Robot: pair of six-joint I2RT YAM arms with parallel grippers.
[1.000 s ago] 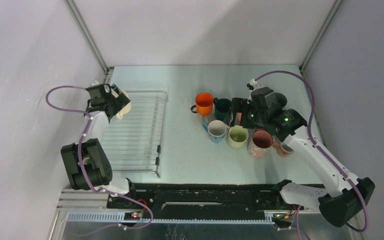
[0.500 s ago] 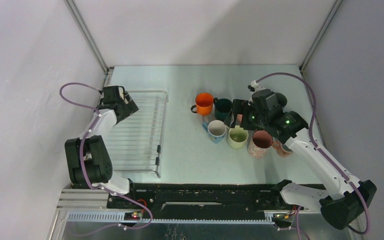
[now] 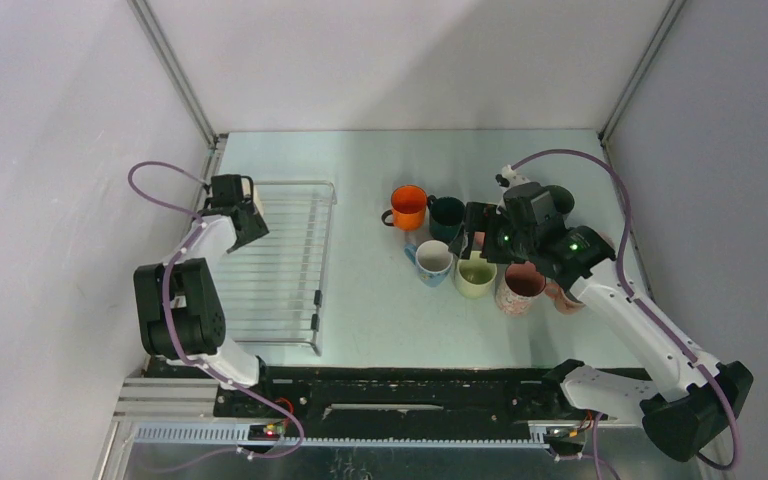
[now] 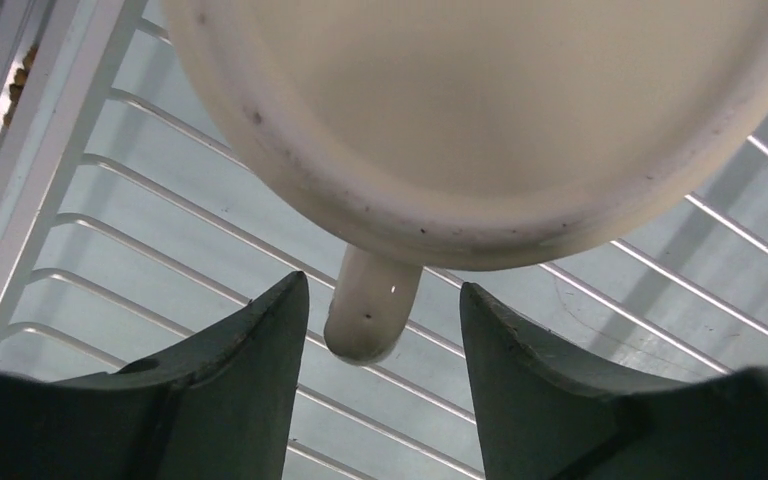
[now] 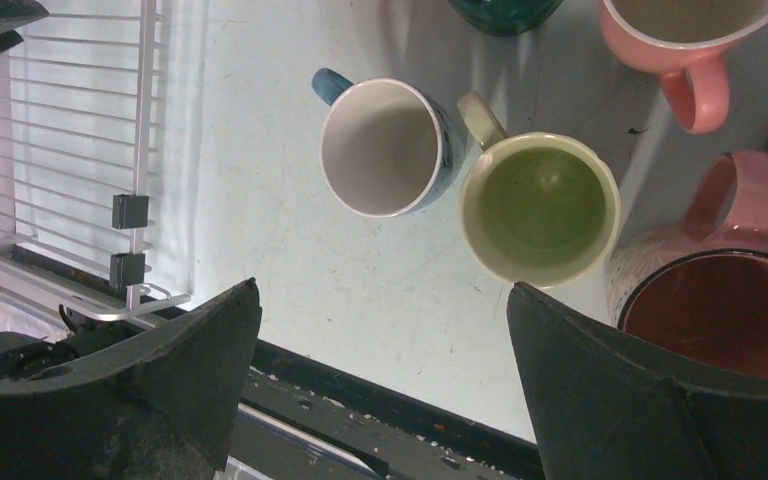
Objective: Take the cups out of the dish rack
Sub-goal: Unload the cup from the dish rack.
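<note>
- Dish rack (image 3: 278, 262): silvery wire, laid flat on the table (image 3: 360, 160) at the left of the top view. No mug is seen on its open rods there. Its rods are seen again under the cream mug in the left wrist view.
- Cream mug (image 4: 480, 120): located on the rack, at the rack's upper left corner under the left arm's wrist. The upper part of the left wrist view is filled by it, with its base turned toward the camera. Its handle (image 4: 370, 315) is pointed down the frame.
- Left gripper (image 4: 382, 290): positioned low over the rack. Its fingers (image 4: 230, 390) are set one on each side of the handle at a moderate spread. A gap is seen on both sides and no contact is shown.
- Right gripper (image 5: 382, 292): held above the mugs grouped at centre right of the top view. Its fingers are spread wide and nothing is held between them.
- Orange mug (image 3: 408, 207) and dark teal mug (image 3: 447, 214): stood side by side on the table, at the upper edge of the group.
- Blue-handled mug (image 5: 385, 147), white inside, and pale green mug (image 5: 540, 205): stood upright just beside each other on the table, below the two above.
- Pink mug (image 5: 685, 30): placed at the upper right of the right wrist view.
- Speckled pink mug (image 5: 720, 300), dark red inside: placed at the lower right of the same view.
</note>
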